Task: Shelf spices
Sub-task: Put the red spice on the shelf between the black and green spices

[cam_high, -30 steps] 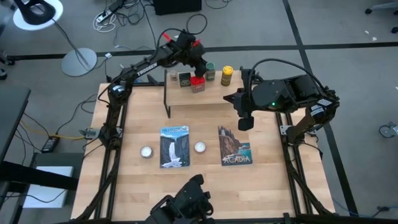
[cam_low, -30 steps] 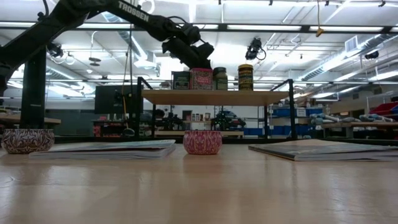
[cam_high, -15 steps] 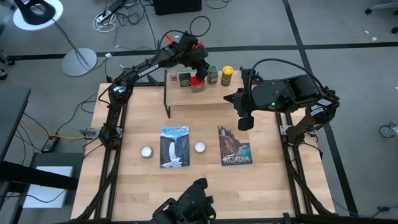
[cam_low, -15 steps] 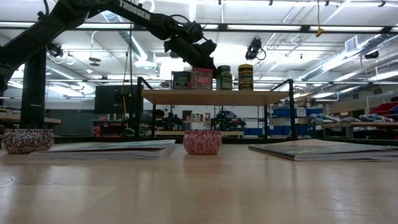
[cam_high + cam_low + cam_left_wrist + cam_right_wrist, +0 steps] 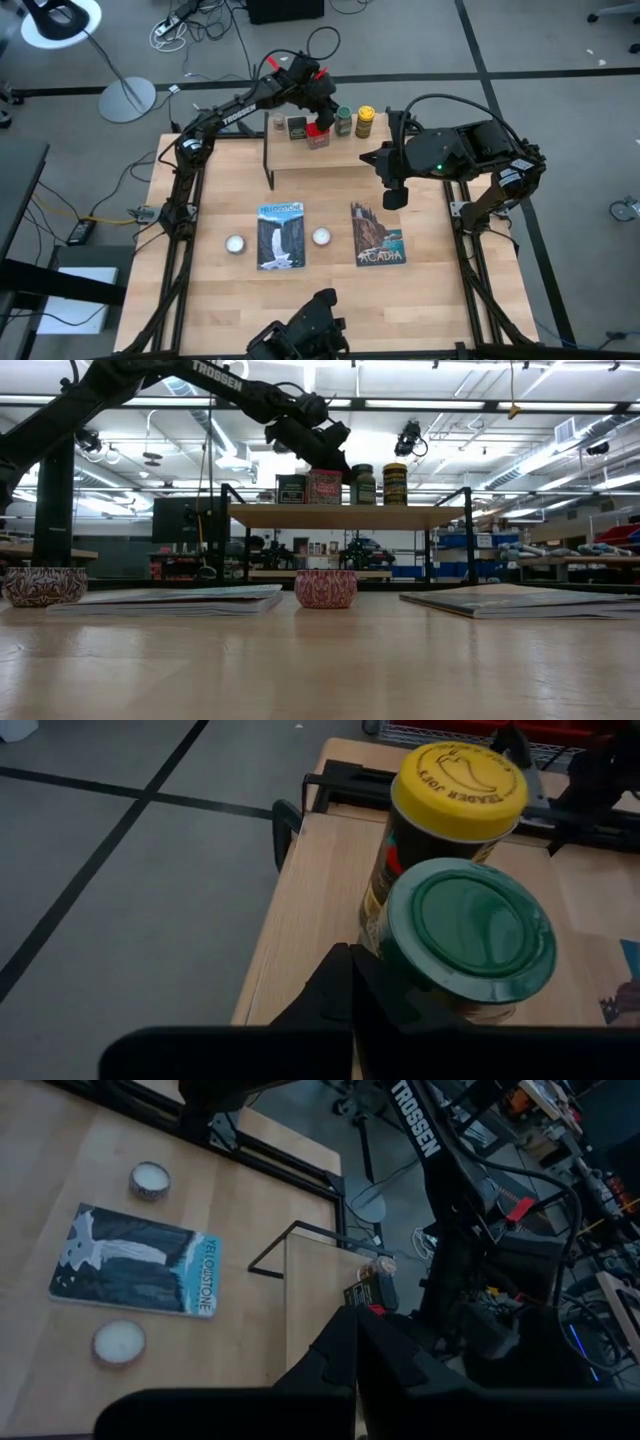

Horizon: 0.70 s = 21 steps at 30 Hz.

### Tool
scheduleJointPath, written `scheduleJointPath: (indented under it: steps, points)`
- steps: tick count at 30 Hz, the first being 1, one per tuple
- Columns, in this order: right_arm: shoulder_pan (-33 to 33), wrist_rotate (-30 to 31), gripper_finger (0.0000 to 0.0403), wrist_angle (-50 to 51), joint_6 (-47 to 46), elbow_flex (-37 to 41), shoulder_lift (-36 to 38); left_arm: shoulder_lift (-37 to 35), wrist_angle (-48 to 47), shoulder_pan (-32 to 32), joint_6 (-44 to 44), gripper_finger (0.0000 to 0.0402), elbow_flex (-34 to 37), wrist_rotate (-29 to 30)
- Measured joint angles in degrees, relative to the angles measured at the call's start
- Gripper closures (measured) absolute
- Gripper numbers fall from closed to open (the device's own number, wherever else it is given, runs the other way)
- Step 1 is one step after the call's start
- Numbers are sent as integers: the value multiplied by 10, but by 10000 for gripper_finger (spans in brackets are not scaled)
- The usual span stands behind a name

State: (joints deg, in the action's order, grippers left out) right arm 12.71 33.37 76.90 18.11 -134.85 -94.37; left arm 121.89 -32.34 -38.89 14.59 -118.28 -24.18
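Near: closed, empty right gripper [image 5: 393, 196] parked over the tabletop. Far: shelf [image 5: 345, 516] carrying all five spices; closed left gripper [image 5: 322, 458], holding nothing, against the green jar [image 5: 466, 935] (beside the yellow-capped jar [image 5: 452, 798]). Nudge slowly, low, avoiding tipping.

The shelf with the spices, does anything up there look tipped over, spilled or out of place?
Nothing stands out. The spices stand upright in a row on the shelf, and the shut left gripper hovers by the green jar.
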Motion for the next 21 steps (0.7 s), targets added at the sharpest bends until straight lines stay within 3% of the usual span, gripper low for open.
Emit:
scheduleJointPath:
  steps: [9,21]
  points:
    - [0,0,403,0,-3,0,0,0,12,1,0,401,0,-17]
    - [0,0,403,9,-11,0,0,0,36,0,0,401,0,66]
